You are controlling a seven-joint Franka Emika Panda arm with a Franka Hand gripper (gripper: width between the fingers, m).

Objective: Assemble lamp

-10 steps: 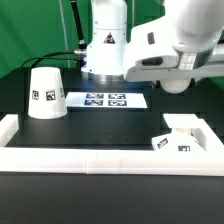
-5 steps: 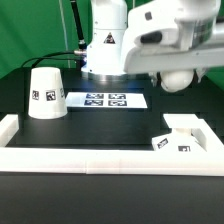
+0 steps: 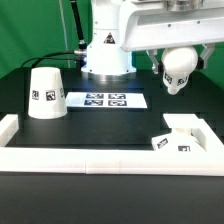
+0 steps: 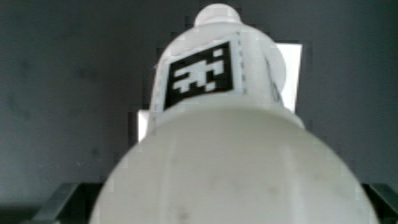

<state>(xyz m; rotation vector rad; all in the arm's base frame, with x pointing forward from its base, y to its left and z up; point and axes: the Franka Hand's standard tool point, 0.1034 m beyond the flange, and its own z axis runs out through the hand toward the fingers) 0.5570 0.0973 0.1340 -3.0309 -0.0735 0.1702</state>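
Where the arm leans over the far edge of the bench (image 3: 110,128), the hand (image 3: 177,58) clamps the bulb (image 3: 180,68). The bulb hangs aloft, its tag (image 4: 201,72) showing.

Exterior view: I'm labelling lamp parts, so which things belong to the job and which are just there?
Job: shade; bulb, held off the table; base block.
Just there: marker board; white border rail; black table.

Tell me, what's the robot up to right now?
Gripper shut on bulb, held in the air. Base down by the rail. Shade off to the side. Nothing between bulb and base.
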